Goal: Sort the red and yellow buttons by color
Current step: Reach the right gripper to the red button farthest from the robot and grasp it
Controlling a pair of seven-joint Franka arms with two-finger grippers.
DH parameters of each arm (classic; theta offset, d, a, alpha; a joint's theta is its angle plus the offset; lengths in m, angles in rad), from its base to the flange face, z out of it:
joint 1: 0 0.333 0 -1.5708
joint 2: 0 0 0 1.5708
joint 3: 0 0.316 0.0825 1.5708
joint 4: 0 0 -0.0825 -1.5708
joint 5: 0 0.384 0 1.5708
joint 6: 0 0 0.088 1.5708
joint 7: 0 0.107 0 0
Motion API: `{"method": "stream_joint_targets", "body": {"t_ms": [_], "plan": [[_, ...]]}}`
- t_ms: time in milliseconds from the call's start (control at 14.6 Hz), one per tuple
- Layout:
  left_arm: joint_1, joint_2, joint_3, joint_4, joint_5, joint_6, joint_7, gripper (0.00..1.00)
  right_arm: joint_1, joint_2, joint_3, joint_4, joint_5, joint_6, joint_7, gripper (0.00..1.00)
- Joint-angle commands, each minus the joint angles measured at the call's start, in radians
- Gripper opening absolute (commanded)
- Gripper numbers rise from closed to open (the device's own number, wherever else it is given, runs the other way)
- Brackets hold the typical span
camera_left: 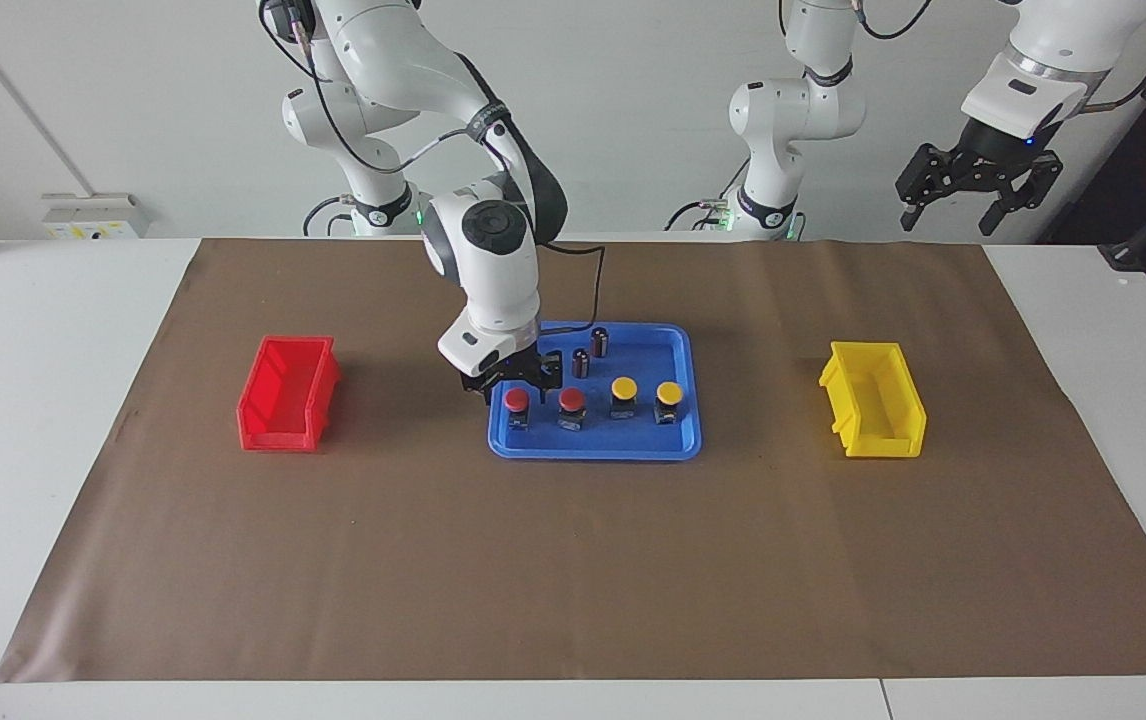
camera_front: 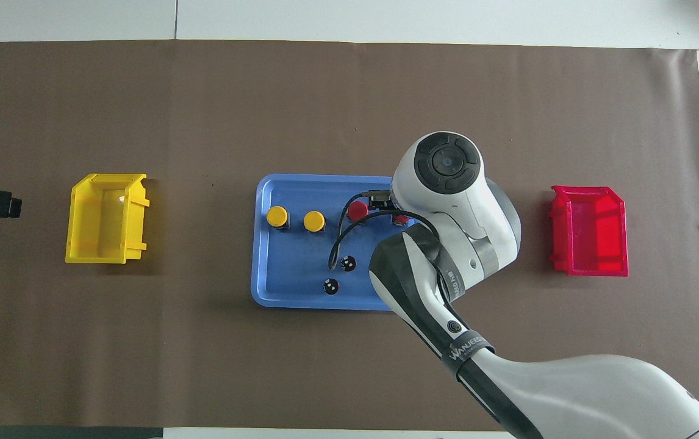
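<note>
Brown paper (camera_left: 573,560) covers white table (camera_left: 33,420); white wall (camera_left: 633,100); left tool (camera_left: 978,190) open, waiting; right tool (camera_left: 516,385) state unclear

Two dark cylinders (camera_left: 590,352) stand in a blue tray (camera_left: 683,440) on brown paper (camera_left: 573,560).

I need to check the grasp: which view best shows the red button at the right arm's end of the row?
The facing view: the red button shows whole beneath the right claw. Overhead, the arm hides almost all of it.
</note>
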Motion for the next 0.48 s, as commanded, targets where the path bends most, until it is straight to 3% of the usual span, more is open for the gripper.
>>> {"method": "stream_joint_targets", "body": {"t_ms": [0, 137, 410], "plan": [[0.015, -0.041, -0.002, -0.045, -0.007, -0.042, -0.018, 1.00, -0.005, -0.026, 0.005, -0.058, -0.011, 0.039, 0.009, 0.73], [0.019, -0.041, -0.002, -0.045, -0.007, -0.029, -0.035, 1.00, -0.004, -0.028, 0.005, -0.098, -0.011, 0.087, 0.009, 0.64], [0.009, -0.081, -0.005, -0.160, -0.007, 0.072, -0.103, 0.97, -0.001, -0.022, 0.005, -0.057, -0.006, 0.043, 0.010, 0.17]]}}
